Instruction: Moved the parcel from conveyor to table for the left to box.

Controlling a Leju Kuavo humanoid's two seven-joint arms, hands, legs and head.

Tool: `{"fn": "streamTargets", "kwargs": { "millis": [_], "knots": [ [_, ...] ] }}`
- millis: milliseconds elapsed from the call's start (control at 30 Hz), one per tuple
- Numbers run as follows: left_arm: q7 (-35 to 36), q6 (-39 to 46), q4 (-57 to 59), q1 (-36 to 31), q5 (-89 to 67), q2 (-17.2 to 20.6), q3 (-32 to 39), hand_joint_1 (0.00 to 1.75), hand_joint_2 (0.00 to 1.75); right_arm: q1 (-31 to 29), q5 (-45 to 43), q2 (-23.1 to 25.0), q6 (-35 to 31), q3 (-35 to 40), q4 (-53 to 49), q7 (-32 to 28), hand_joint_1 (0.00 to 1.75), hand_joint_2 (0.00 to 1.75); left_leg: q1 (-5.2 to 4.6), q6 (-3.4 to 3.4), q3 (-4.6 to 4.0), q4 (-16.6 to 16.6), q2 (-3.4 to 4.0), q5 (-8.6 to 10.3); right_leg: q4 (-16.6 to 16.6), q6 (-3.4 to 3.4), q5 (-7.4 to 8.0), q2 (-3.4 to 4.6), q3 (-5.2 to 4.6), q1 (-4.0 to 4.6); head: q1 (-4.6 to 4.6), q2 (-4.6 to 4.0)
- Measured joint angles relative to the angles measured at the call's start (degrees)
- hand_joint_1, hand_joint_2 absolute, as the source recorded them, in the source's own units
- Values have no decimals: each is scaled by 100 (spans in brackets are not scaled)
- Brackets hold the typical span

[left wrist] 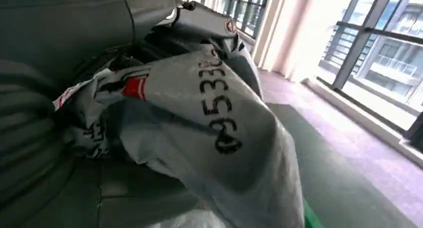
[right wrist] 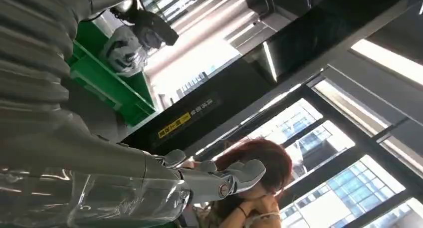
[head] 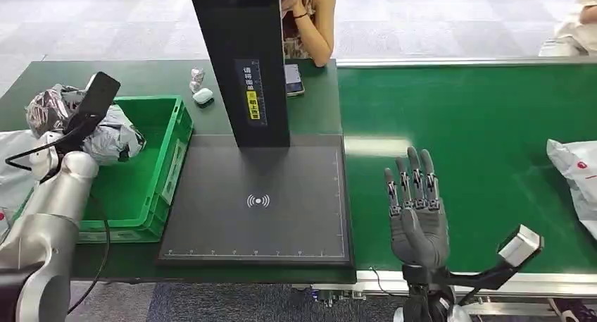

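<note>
Looking down in the head view, the left hand [head: 53, 142] holds a crumpled grey parcel [head: 112, 135] over the left end of the green crate [head: 165, 149], which sits at the left edge of the dark green table [head: 141, 75]. Beside the crate lies the black scanner pad [head: 257, 202] with its black post [head: 243, 61]. Right of it, the right hand [head: 417, 209] hovers upright over the green conveyor belt [head: 464, 139], fingers straight and slightly apart, holding nothing, with bare belt around it. A second white parcel [head: 579, 181] lies at the belt's right edge. A person [head: 310, 19] sits behind the table.

At the left wrist, the parcel [left wrist: 199, 123] shows black printed digits and a red mark; the fingers gripping it are hidden.

At the right wrist, the right hand's fingers [right wrist: 219, 180] extend straight.
</note>
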Motion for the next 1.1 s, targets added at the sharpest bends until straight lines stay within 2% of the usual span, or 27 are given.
{"fn": "streamTargets", "kwargs": {
  "millis": [100,167,267,433,567,633,700,800,900,1100],
  "knots": [
    [-499,193,19,27,295,-44,70,0,175,10,15,13,-57,-13,-2,-7,0,175,0,0,0,0,0,0,0,0,0,0,1,0,-2,0],
    [-916,293,-378,282,742,-107,98,0,175,38,33,15,-111,-22,-18,-26,0,175,-4,0,2,0,1,-1,0,0,0,1,1,-2,-4,0],
    [-1333,289,-1774,1083,1507,-315,77,0,175,115,81,20,-135,-37,-83,-105,0,175,-5,-1,2,0,6,-9,-3,5,-5,9,0,-3,-7,0],
    [-1650,759,-4118,2439,1709,-688,-127,0,175,244,177,31,-181,-66,-197,-133,0,175,-5,3,2,0,14,-27,-7,9,-14,15,1,-3,-2,0],
    [-2626,1436,-5641,3460,2260,-966,-350,0,175,320,518,31,-396,-70,-232,-260,0,175,-5,6,3,0,15,-34,-10,15,-21,17,1,-4,-2,0],
    [-2909,1484,-6248,3916,2501,-1104,-575,0,175,365,759,31,-540,-63,-238,-356,0,175,-4,9,3,0,14,-38,-11,21,-28,14,2,-3,0,0],
    [-2850,1085,-6632,4280,2894,-1211,-866,0,175,399,1124,28,-733,-35,-238,-424,0,175,-5,15,3,0,11,-43,-11,21,-30,8,4,-4,-2,0],
    [-2491,7,-6852,4639,3485,-1312,-1424,0,175,406,1938,-4,-1084,37,-168,-402,0,175,-4,15,3,-1,10,-43,-11,21,-30,7,9,-4,-2,0],
    [-2242,-764,-6803,4863,3981,-1425,-1927,0,175,336,2617,-57,-1263,149,99,-128,0,175,-4,15,6,-1,14,-43,-10,19,-26,12,9,-3,-2,0],
    [-1962,-1294,-6264,5091,4266,-1655,-2450,0,175,146,3382,-72,-1213,332,770,186,0,175,-4,16,8,0,11,-41,-10,19,-26,9,12,-3,-2,0]
  ]
}}
